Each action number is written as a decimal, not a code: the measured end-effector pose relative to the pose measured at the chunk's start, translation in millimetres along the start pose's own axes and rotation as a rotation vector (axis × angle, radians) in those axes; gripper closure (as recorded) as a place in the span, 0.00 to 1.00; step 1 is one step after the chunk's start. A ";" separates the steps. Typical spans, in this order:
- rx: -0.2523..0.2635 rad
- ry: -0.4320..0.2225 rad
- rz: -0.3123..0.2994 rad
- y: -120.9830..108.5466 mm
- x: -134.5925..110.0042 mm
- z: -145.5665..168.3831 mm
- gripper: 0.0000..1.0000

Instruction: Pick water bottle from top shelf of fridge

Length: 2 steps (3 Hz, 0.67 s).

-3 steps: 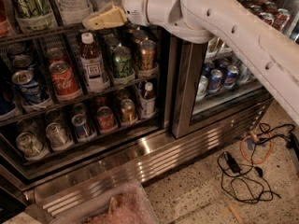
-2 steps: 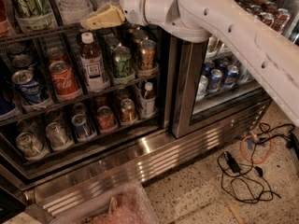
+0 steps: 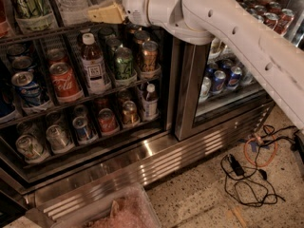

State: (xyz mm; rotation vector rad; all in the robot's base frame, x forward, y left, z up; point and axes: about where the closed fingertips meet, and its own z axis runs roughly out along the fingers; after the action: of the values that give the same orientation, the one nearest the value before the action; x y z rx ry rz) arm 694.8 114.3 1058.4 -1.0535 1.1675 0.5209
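Find the water bottle (image 3: 71, 4) on the top shelf (image 3: 42, 31) of the fridge (image 3: 142, 160), just beside the gripper (image 3: 95, 15) (cannot tell: spread or closed). Expect moderate weight, thin springy walls, slick skin; take across the ribbed body, firmly, without crushing. Can read only "Coca-Cola" on a red can (image 3: 64, 82).

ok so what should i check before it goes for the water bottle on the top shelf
1. Fridge open in front of the arm: ok, the racks are exposed.
2. Water bottle on the top shelf: ok, though only its ribbed lower body shows.
3. Gripper at bottle height: ok, just right of the bottle.
4. Gripper around the bottle: not ok, it is beside it.
5. Room beside the green container to the bottle's left: cannot tell.
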 end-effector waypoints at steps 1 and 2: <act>0.004 -0.024 0.013 -2.7 -3.0 -0.9 0.38; 0.004 -0.024 0.014 -4.1 -2.8 -4.1 0.39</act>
State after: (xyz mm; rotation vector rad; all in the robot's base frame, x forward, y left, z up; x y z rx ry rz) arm 695.1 109.3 1062.5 -1.0334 1.1548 0.5401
